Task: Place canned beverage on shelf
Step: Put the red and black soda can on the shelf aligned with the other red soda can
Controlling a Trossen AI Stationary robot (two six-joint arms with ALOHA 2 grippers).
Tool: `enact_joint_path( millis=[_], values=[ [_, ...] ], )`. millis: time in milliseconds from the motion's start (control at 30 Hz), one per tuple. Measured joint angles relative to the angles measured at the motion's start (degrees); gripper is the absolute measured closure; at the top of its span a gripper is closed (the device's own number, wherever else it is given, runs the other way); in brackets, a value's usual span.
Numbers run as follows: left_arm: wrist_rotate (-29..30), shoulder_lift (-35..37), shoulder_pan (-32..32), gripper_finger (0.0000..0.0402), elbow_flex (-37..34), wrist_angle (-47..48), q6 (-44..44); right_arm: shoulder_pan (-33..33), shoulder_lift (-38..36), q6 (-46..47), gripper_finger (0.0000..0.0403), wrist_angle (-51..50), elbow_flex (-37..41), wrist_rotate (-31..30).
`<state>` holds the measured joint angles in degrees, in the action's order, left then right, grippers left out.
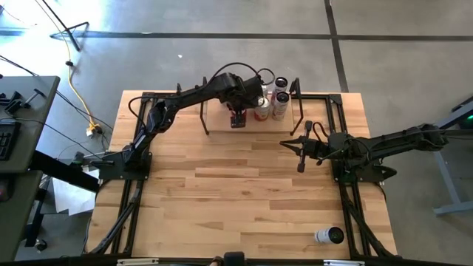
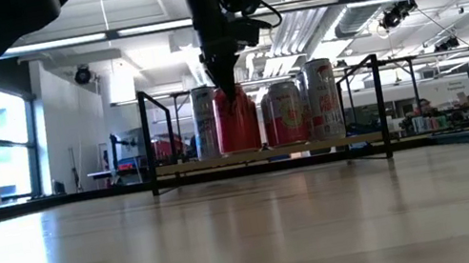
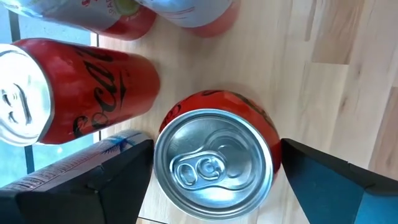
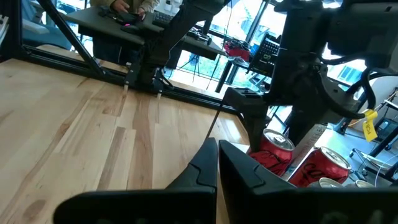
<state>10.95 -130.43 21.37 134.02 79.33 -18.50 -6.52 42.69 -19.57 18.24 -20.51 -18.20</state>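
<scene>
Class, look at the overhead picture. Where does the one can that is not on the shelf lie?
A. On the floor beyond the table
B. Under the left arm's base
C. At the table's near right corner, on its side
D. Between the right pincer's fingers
C: in the high view a lone can lies on its side near the table's near right corner, far from the shelf.

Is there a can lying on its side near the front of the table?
Yes, in the high view a white can lies on its side on the tabletop, far from the shelf.
</scene>
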Motion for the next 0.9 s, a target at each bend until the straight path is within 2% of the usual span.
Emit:
enact_joint_path(
  millis=[333, 667, 800, 900],
  values=[
    [0.3, 0.7, 0.0, 0.0064, 1.0, 0.2, 0.0, 0.0, 0.0, 0.0, 0.0403, 0.0, 0.0, 0.0],
    [5.6, 4.8, -2.7, 0.0065, 1.0, 3.5, 1.4, 0.0, 0.0, -0.3, 0.0403, -0.3, 0.0, 0.0],
    [8.9, 5.8, -5.3, 0.0088, 1.0, 7.4, 4.9, 0.0, 0.0, -0.3, 0.0403, -0.4, 0.0, 0.0],
    [11.0, 5.9, -6.6, 0.0132, 1.0, 10.2, 8.6, 0.0, 0.0, -0.2, 0.0403, -0.4, 0.0, 0.0]
  ],
)
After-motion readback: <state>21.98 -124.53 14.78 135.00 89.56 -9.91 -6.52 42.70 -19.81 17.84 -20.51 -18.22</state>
